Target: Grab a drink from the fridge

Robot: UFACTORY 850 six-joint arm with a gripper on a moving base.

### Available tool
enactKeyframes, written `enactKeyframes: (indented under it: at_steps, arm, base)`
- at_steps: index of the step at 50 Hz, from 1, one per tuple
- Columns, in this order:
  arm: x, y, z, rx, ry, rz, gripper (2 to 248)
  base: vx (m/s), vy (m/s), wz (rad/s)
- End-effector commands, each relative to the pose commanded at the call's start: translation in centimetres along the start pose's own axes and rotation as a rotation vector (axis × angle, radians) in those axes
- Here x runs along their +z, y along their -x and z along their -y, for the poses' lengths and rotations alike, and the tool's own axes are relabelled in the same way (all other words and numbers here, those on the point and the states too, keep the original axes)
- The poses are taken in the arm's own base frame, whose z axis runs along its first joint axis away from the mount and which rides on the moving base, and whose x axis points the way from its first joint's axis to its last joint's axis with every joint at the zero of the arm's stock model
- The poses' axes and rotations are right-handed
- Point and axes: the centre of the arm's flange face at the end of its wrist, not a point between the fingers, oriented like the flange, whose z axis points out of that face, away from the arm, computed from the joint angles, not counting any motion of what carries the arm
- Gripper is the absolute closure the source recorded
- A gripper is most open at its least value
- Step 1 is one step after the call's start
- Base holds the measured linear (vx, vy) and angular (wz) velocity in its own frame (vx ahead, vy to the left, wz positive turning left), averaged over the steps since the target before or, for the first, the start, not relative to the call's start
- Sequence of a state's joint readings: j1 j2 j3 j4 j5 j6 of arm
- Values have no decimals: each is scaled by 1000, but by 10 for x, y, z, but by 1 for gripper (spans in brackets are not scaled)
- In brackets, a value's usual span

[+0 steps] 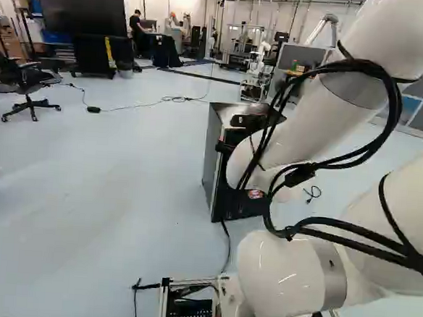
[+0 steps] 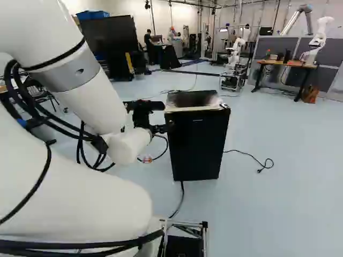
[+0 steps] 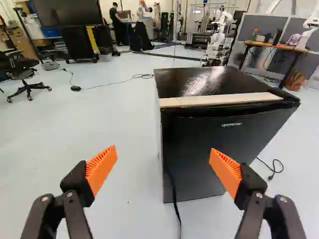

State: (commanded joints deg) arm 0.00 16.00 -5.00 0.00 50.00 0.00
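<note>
Facing fridge (image 3: 219, 149), gripper (image 2: 146, 115) wide

Ref. pos. as viewed from the floor of this room: arm (image 1: 312, 122) extends fwd. from base. In the right base view, end effector sits near the upper corner of the fridge, on the arm's side. Wrist view: gripper (image 3: 163, 151) fingers are set wide apart, orange pads (image 3: 101, 167) angled toward each other; floor (image 3: 119, 209) and part of the fridge show btwn. them.

Task unit: compact black fridge, upright on floor, ahead of the gap and the right finger. Door is closed, facing the base side; contents hidden, so drink loc. cannot be told. Pale strip (image 3: 219, 99) lies along top front edge. Black cord (image 3: 175, 199) runs from the fridge's foot across floor; 2nd cord w/ plug (image 2: 261, 169) lies on floor on the fridge's other side.

Surroundings: office chair (image 1: 31, 88) at left of left base view, large screen (image 1: 80, 8) beyond it. At right of right base view, wooden table (image 2: 286, 63) w/ another robot (image 2: 320, 40) beside/on it (exact mount unclear)
</note>
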Motion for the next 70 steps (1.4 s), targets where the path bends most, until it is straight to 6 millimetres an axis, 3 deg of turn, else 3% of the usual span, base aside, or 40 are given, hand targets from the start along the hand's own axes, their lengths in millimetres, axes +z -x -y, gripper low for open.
enactKeyframes:
  at_steps: [54,70]
  arm:
    - [0,0,0,0,0,0,3]
    - [14,-7,4,-4,-12,7,3]
  base:
    - [0,0,0]
    - [0,0,0]
